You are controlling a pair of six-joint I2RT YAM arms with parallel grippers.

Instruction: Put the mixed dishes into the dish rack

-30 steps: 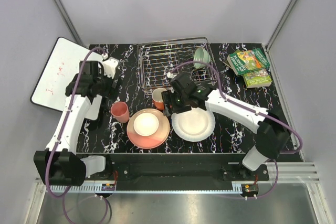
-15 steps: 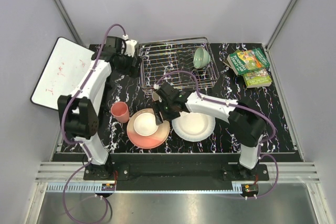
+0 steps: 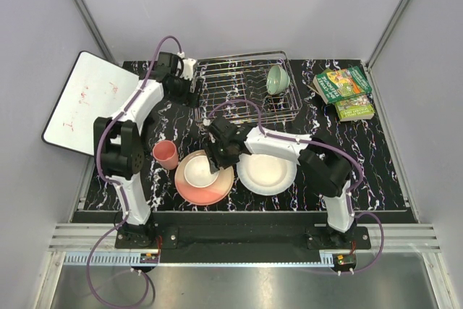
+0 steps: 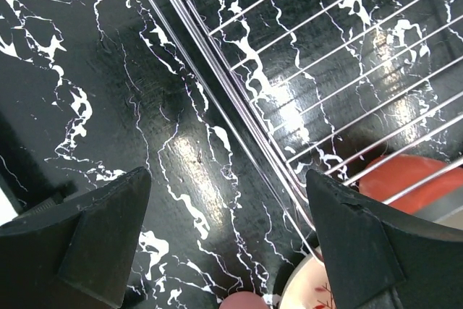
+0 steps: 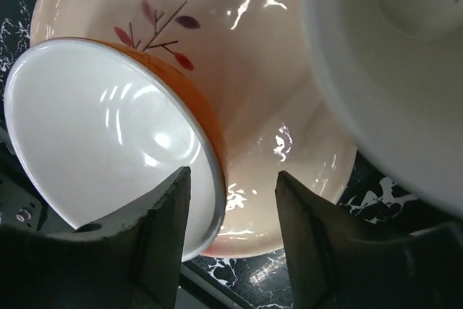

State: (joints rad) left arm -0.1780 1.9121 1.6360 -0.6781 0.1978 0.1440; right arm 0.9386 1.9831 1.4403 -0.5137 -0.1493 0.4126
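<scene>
Top external: only green bowl [image 3: 276, 79] in rack [image 3: 239, 99]; pink plate [image 3: 217, 193], white plate [image 3: 268, 175], orange bowl [image 3: 199, 171], cup [image 3: 166, 153] on desk [image 3: 347, 157] below rack. Right hand [image 5: 231, 200] spread astride orange bowl rim; left hand [image 4: 226, 179] released.

Plain grey walls [image 3: 239, 5], black white-veined marble tabletop [image 3: 362, 142], whiteboard [image 3: 79, 106] at left, green books [image 3: 343, 90] at right

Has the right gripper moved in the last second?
Yes. The right gripper has shifted left, away from the white plate, and now straddles the rim of the orange-and-white bowl.
</scene>
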